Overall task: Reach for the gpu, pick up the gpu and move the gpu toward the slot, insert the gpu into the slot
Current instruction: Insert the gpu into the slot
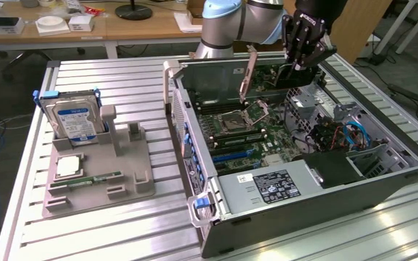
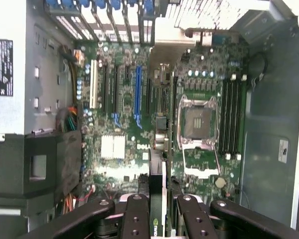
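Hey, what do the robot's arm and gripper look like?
The arm is silver-grey tubing with light blue joint caps. The gripper is black, with white lettering on its body and jointed link fingers dotted with round bolts.

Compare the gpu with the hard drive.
The gpu hangs in the gripper over the open case; the hard drive stands in the grey holder on the table. The gpu looks dark; the hard drive is silver with a blue label. Both are on edge.
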Robot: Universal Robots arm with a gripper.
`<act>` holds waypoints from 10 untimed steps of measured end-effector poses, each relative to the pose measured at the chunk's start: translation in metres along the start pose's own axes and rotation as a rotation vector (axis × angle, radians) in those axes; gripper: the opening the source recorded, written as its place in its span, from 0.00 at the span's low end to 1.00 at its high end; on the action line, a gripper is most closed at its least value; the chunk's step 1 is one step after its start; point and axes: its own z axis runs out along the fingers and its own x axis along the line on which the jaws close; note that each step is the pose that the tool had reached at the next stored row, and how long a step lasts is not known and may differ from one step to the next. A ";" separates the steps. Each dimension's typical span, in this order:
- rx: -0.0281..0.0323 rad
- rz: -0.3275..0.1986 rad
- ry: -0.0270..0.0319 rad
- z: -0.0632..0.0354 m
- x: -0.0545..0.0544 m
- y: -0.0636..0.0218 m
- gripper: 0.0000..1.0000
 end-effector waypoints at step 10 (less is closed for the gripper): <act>0.0085 0.024 0.0008 -0.0001 -0.001 0.0002 0.26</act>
